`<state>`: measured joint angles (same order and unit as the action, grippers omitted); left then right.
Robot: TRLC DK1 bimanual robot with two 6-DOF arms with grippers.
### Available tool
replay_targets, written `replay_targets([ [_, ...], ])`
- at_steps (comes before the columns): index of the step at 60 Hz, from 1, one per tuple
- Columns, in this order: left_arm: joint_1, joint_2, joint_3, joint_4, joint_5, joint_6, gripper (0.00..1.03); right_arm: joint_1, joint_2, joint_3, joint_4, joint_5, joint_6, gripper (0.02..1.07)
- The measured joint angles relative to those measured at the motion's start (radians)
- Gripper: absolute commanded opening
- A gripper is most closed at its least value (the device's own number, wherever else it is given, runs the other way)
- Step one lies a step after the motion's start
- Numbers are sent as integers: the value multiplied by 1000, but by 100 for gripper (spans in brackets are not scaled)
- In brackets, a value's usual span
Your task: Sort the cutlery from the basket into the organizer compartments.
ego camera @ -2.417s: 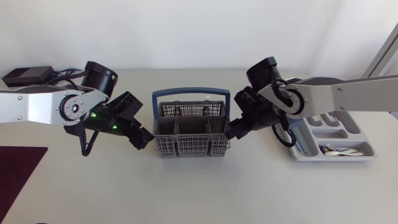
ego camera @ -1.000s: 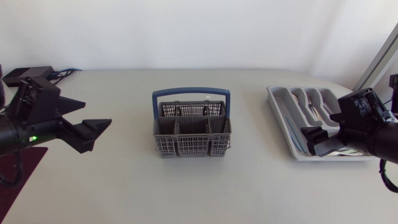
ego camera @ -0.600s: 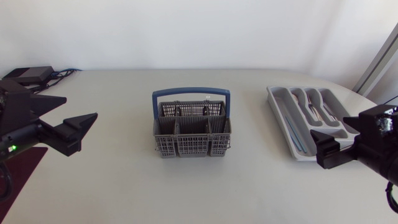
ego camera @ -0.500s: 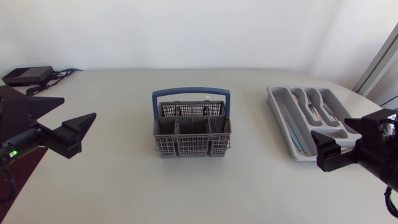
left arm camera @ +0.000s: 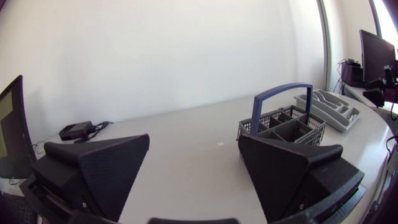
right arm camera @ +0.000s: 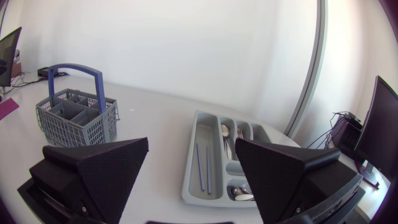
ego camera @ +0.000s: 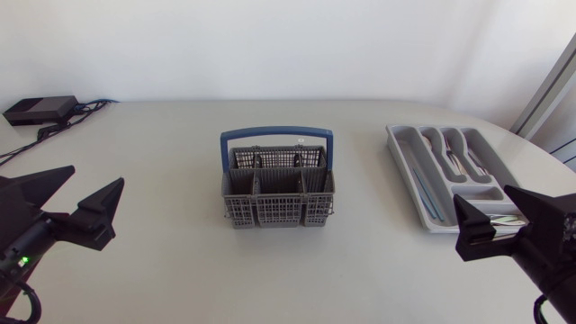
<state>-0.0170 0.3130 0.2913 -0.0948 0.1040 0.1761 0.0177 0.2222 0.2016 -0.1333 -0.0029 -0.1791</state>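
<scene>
Nearest, along the table's near edge, both arms hang with nothing in them. The left gripper (ego camera: 97, 176) sits by the near left corner, its two wedge fingers spread wide around bare table. The right gripper (ego camera: 481, 193) sits by the near right corner, spread just as wide and equally empty, its fingertips over the near end of the organizer (ego camera: 402, 160).

Farther in, the basket (ego camera: 277, 184) stands upright at the middle of the table, blue handle arched over it, well apart from both grippers. No handles stick up from its compartments in either wrist view, though their floors are too dark to check. The organizer lies toward the right edge. Cutlery (right arm camera: 227, 134) already rests in its long compartments, two thin blue pieces (right arm camera: 202, 165) lie in the one nearest the basket, and a spoon (right arm camera: 239, 194) lies in the cross compartment at the near end.

At the far left corner sits a small black box (ego camera: 38, 108) with cables.

The sorting looks finished, or is at a pause between picks. If a piece remains, the next move calls for an arm to descend from above, clear of the handle, with its fingers narrowed to fit one compartment.
</scene>
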Motion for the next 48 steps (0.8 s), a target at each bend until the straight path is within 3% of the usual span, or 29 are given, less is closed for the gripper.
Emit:
replay_targets([
  [25,5,-209,-185,56,-66,-100,98,-10,-205,-172,114,0,135,102],
  [48,10,-307,-271,79,-98,-151,98,-13,-218,-181,115,0,150,102],
])
